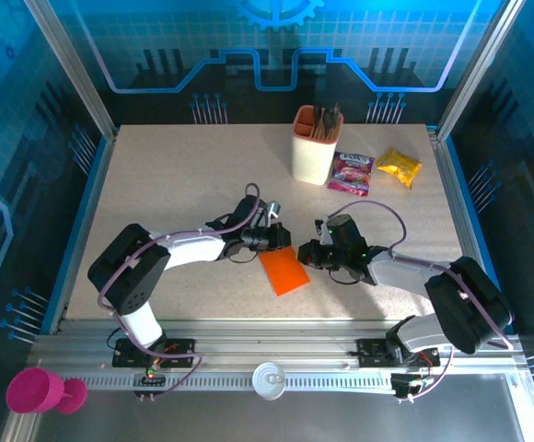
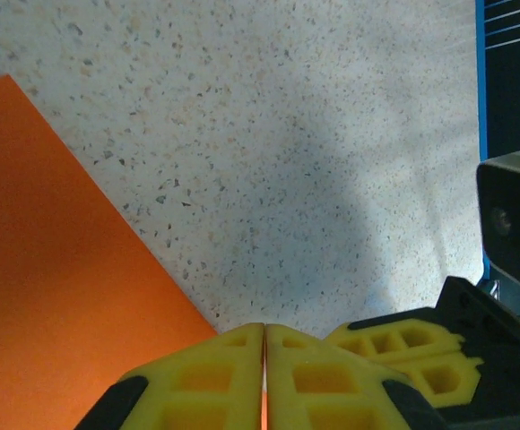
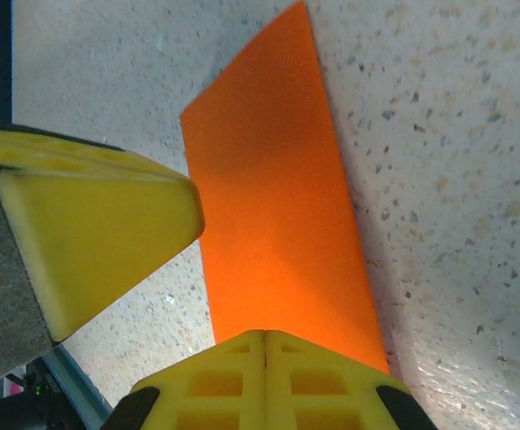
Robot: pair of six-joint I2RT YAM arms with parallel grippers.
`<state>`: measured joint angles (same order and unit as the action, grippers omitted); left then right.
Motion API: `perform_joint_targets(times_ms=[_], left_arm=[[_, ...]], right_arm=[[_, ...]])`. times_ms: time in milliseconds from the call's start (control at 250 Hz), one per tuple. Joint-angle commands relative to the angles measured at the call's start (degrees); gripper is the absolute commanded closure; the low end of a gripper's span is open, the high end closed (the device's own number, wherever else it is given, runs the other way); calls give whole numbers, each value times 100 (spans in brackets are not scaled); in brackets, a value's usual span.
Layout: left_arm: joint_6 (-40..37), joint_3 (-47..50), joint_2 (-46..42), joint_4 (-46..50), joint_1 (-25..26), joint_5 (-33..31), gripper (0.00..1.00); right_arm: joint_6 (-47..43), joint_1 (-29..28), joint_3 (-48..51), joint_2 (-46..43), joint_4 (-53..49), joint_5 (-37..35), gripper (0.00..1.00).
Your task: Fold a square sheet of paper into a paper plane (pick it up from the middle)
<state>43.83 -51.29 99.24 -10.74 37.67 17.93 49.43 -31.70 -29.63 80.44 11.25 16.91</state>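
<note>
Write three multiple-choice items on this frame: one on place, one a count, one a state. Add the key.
1. Where is the orange sheet?
A. On the table, between the left gripper and the right gripper.
B. At the table's far left corner.
C. Down on the front rail.

2. How many packets lie right of the peach cup?
A. One.
B. Two.
C. Four.

3. The right gripper is:
A. wide open above the sheet.
B. shut on nothing.
C. shut on the sheet's edge.

Key:
1 A, the top view shows it lying between both tips.
2 B, a purple packet and a yellow packet.
3 B, the right wrist view shows the sheet running beneath closed fingers.
</note>
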Motion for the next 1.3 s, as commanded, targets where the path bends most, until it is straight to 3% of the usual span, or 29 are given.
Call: perform_joint_targets(times_ms=[0, 511, 747, 1047, 1294], left_arm=[[225, -11, 189, -391, 19, 149, 91], [30, -200, 867, -329, 6, -7, 96], [-79, -307, 1147, -119, -92, -156, 99], [-123, -268, 1273, -73, -269, -214, 100], [103, -255, 633, -135, -50, 73, 100]], right_arm=[[-76, 41, 97, 235, 311, 289, 100], [269, 33, -13, 1456, 1466, 592, 100], [348, 76, 471, 1469, 1851, 639, 100], [177, 68, 871, 1099, 1280, 526, 100], [205, 69, 854, 1223, 1038, 344, 100]])
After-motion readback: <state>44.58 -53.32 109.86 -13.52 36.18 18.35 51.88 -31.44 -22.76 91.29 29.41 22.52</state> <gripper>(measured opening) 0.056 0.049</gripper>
